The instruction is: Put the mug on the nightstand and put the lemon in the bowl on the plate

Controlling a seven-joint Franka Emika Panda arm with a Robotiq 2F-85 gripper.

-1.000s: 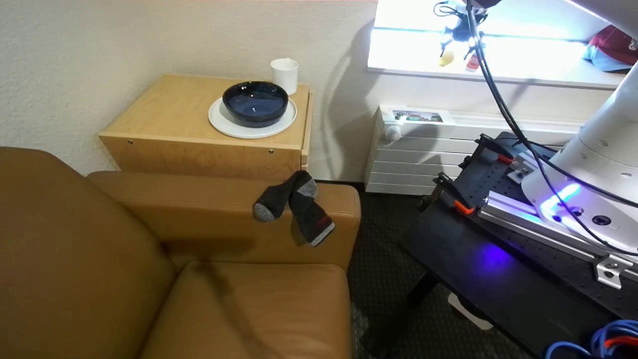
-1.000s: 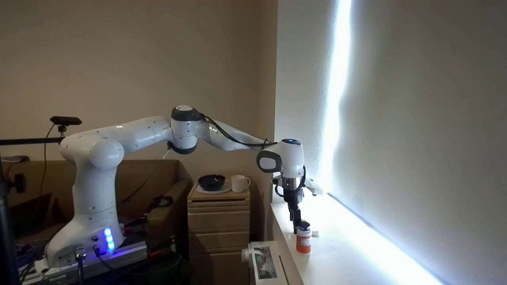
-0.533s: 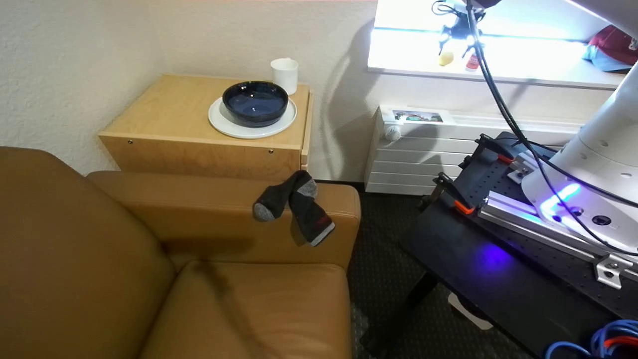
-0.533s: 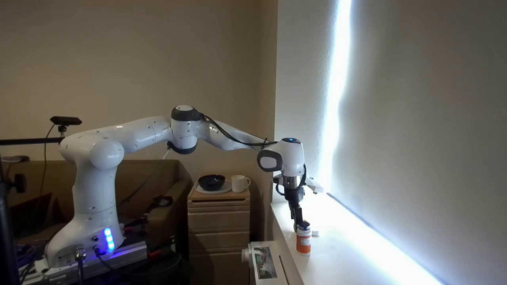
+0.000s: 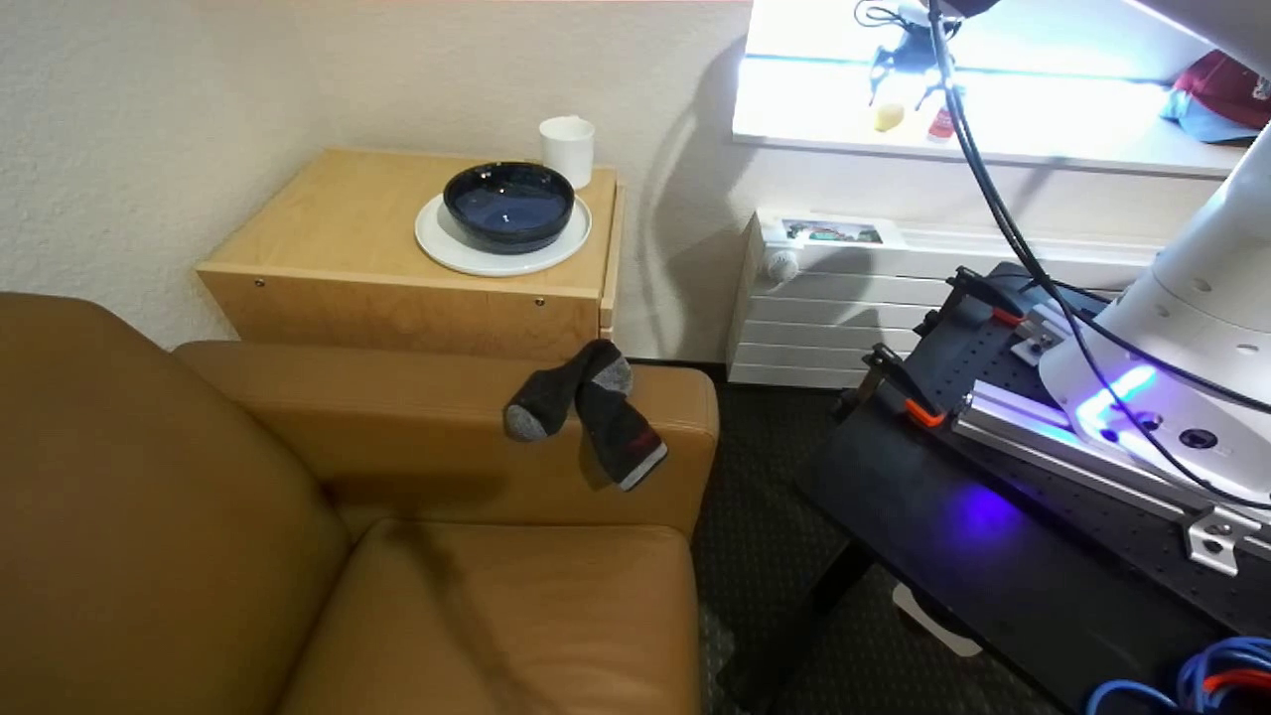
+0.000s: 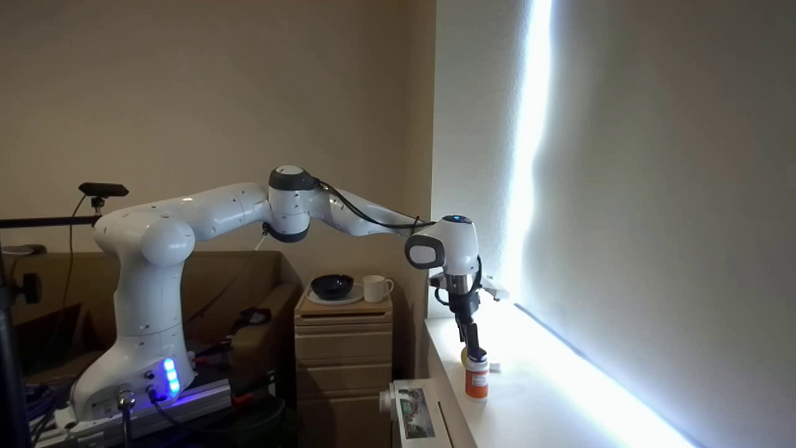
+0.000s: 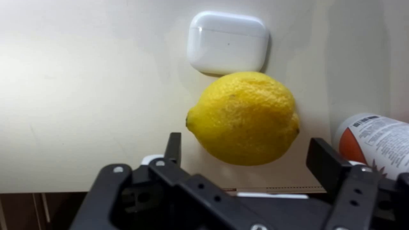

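We see a bright yellow lemon (image 7: 244,119) shading into ochre, and a white case (image 7: 227,46). The bottle (image 7: 383,143) shows us white and orange-red, with grey print. The fingers (image 7: 173,147) are black. We read the bowl (image 5: 508,207) as navy with a black rim, the plate (image 5: 494,264) and the mug (image 5: 567,154) as plain white, the nightstand (image 5: 338,218) as honey-toned wood. The sofa (image 5: 516,596) is tan brown; on the charcoal sock (image 5: 612,419) we pick out grey patches and a dark red band.
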